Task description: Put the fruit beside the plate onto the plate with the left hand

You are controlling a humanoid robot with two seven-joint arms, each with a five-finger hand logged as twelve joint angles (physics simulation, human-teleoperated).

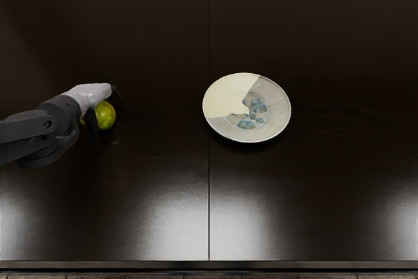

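Observation:
A yellow-green round fruit [105,115] lies on the dark table, well to the left of the plate. My left hand [98,100] comes in from the left edge and sits over and around the fruit, dark fingers curled down on both its sides. Whether the fruit is lifted off the table cannot be told. The plate [276,111] is a shallow cream and grey dish with a blue pattern in its middle; it stands near the table's centre with nothing on it. The right arm does not show.
The dark, glossy table [209,213] has a seam running down its middle. Its far edge meets a pinkish wall at the top. Nothing else stands on it.

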